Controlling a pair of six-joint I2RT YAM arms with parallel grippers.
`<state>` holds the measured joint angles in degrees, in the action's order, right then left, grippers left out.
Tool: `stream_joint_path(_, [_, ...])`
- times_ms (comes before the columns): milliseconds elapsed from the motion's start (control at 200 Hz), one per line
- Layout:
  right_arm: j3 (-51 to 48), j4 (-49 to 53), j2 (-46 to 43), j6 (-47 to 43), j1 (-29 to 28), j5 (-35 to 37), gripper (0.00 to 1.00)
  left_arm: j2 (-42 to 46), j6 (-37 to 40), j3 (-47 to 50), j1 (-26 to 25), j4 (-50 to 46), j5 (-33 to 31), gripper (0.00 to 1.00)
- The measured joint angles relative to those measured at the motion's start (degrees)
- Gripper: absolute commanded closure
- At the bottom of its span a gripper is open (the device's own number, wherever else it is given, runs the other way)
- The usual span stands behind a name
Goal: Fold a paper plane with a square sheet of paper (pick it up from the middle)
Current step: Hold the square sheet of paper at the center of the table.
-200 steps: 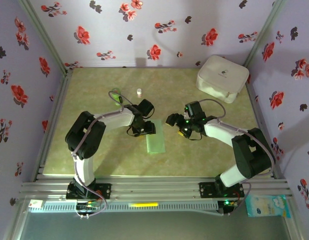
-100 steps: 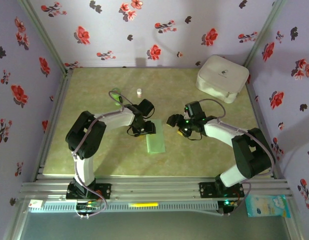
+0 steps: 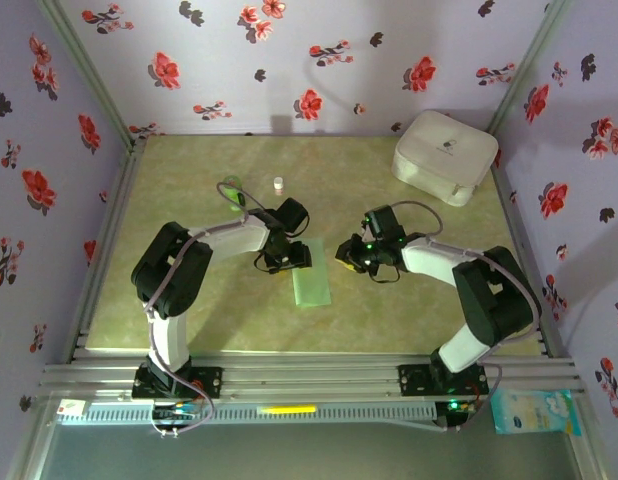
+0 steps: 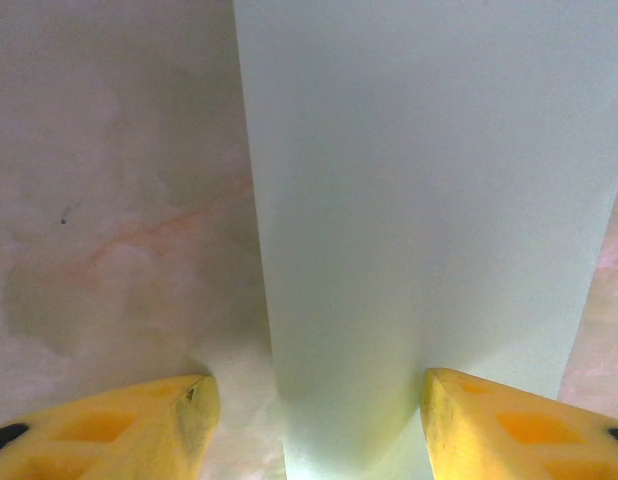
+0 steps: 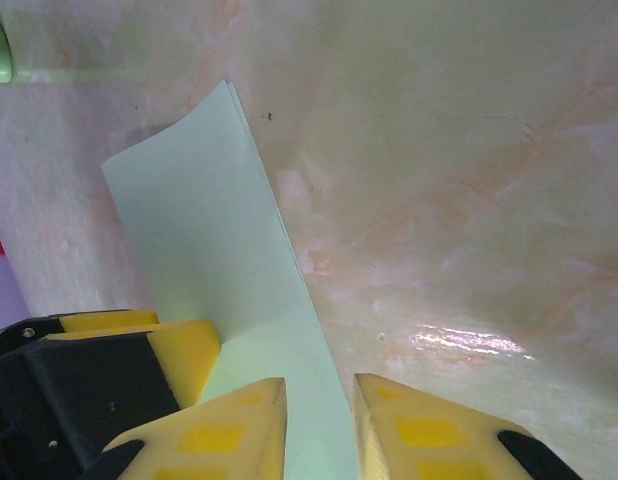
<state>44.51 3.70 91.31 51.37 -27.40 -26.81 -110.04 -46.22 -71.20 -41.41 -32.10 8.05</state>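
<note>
Pale green sheet of paper: lies as a long narrow strip at the middle of the table, between the two arms. Its long axis runs far to near, with the near end leaning slightly toward the right arm. No pointed tip or flaps are visible, only straight edges.

Left gripper: sits over the left edge of the strip's far half and covers part of that edge in the overhead view. On the left wrist camera the gripper has its jaws partly apart. One yellow finger is clear of the paper's edge and the other overlaps the opposite edge. Nothing is held between them. The frame's bottom cuts off the strip's end.

Right gripper: sits just beside the strip's right edge. On its own camera the gripper has its jaws nearly together with a thin gap left. The paper's long edge runs into that gap. Whether it is pinched cannot be told. The fingers hide the lower part of the strip. A far corner seems slightly raised, with a shadow beneath it.

White case: far right corner, well apart from the paper.
</note>
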Motion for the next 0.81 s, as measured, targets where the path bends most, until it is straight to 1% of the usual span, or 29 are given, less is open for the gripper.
stream_joint_path(265, [0.02,0.00,0.44,-0.02,0.00,-0.24,0.77,-0.33,0.11,-0.44,0.00,-0.44,-0.02,0.42])
stream_joint_path(650, [0.66,0.00,1.84,-0.02,-0.22,-0.52,0.71,-1.03,1.86,-1.55,-0.11,-1.70,0.04,0.40])
stream_joint_path(805, [1.05,0.00,1.95,0.00,-0.42,-0.68,0.71,-1.36,1.81,-2.01,-0.11,-2.25,0.04,0.41])
